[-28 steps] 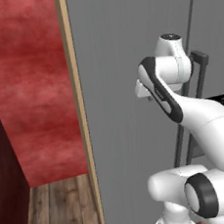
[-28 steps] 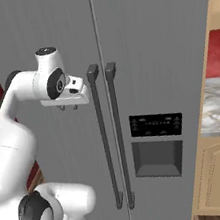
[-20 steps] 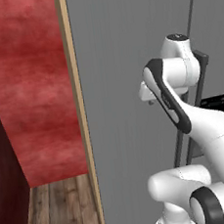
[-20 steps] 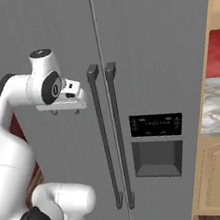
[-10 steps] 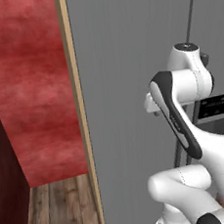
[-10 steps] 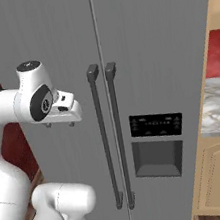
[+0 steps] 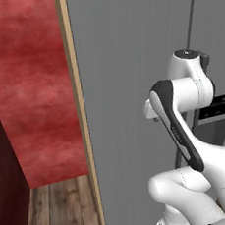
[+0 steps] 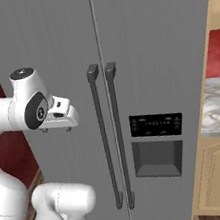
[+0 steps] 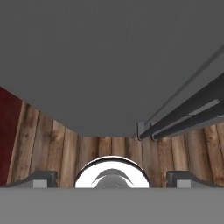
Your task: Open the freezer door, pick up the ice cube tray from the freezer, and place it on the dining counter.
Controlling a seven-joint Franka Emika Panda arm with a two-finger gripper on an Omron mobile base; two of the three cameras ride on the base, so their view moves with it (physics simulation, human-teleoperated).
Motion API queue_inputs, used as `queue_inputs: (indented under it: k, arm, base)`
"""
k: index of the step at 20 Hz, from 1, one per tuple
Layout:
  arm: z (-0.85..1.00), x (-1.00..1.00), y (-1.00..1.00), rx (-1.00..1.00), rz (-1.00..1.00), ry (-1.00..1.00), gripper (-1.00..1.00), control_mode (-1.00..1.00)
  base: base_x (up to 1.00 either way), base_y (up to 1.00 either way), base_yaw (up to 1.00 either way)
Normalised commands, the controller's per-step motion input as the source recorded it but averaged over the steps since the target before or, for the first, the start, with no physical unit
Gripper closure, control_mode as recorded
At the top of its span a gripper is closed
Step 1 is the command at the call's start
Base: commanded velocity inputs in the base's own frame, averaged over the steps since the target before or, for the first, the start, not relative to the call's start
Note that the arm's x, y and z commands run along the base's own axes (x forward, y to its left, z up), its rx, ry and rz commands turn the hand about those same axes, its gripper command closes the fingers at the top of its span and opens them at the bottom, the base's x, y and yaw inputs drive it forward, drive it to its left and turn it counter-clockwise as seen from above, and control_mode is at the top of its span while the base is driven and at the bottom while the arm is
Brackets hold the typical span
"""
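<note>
Brushed grey metal is what I am facing: the freezer door (image 8: 41, 52) is standing fully shut, its seam with the neighbouring door running straight down at 12 o'clock in the right base view. Its long dark bar handle (image 8: 103, 138) is sitting just left of that seam, beside a twin handle (image 8: 120, 135) on the other door. An ice dispenser panel (image 8: 155, 124) is showing at 3 o'clock from the handles.

I am holding the gripper (image 8: 55, 129) out from the door, at 9 o'clock of the handle and well apart from it. The hand is pointing downward, so the hand view is looking along the door face to the plank floor (image 9: 52, 144). Its fingertips (image 9: 41, 178) are standing wide apart with nothing between them; the claw is fully open and empty, which suits a reach around the bar.

The ice cube tray is presumably behind the closed door; I cannot confirm it. I judge the task to be at its first step: the handle is not yet grasped. A marble counter edge (image 8: 218, 109) is visible at 3 o'clock.
</note>
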Motion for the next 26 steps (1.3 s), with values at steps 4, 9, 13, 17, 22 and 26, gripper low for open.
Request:
queue_inputs:
  k: [4, 9, 13, 17, 22, 26]
  arm:
    - [0.00, 0.00, 0.00, 0.00, 0.00, 0.00, -1.00, 1.00]
    - [0.00, 0.00, 0.00, 0.00, 0.00, 0.00, -1.00, 1.00]
    - [0.00, 0.00, 0.00, 0.00, 0.00, 0.00, -1.00, 1.00]
    - [0.00, 0.00, 0.00, 0.00, 0.00, 0.00, -1.00, 1.00]
    - [-0.01, 0.00, -0.63, 0.00, 0.06, -0.11, -1.00, -1.00]
    - [0.00, -0.28, -1.00, 0.02, 0.08, -0.26, -1.00, -1.00]
  base:
    - [0.00, 0.20, 0.00]
    - [0.00, 0.40, 0.00]
    - [0.00, 0.44, 0.00]
    - [0.00, 0.27, 0.00]
    - [0.00, 0.00, 0.00]
    - [0.00, 0.00, 0.00]
